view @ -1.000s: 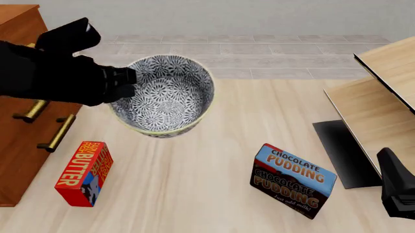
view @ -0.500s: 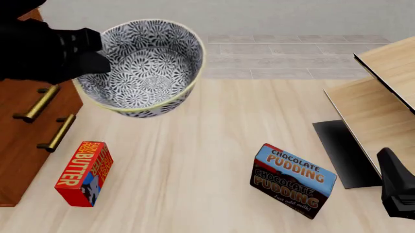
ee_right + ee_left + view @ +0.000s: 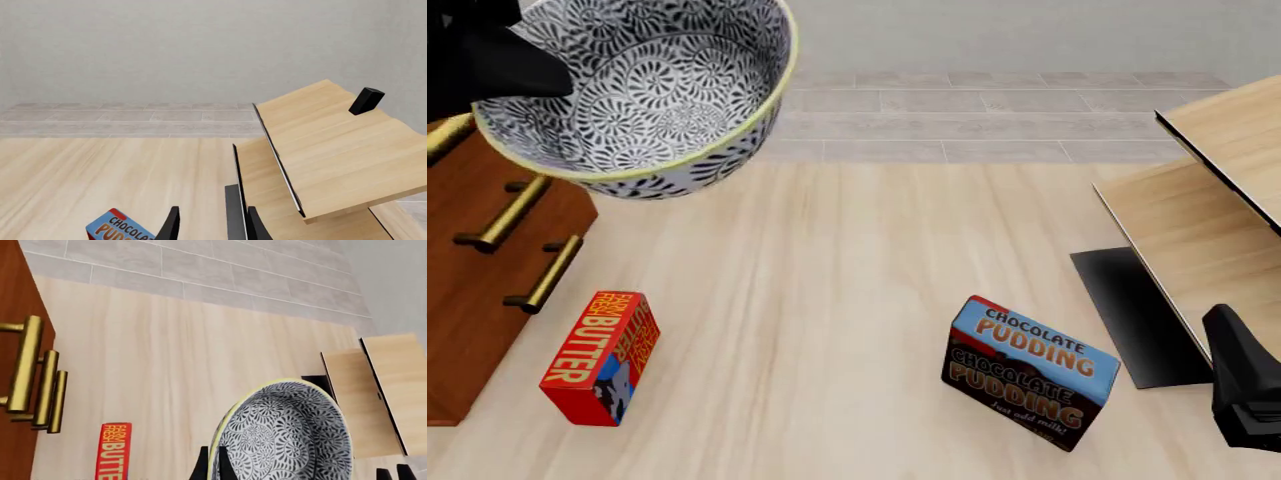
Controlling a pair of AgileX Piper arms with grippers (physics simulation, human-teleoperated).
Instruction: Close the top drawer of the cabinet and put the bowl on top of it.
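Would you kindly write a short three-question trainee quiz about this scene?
1. True or false: the bowl rests on the table.
2. Which gripper holds the bowl: A) left gripper B) right gripper?
3. Fill in: the red box reads ____.

Key: 1 false, it is held in the air beside the cabinet; 2 A; 3 butter.

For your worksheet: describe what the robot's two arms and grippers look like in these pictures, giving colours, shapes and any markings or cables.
Both arms are plain matte black with blocky, angular casings. The left arm shows as a dark bulky mass; the left gripper ends in thin, flat black fingers. The right arm is a tapered black block, and the right gripper has slim, blade-like black fingers. No markings, labels or cables are visible.
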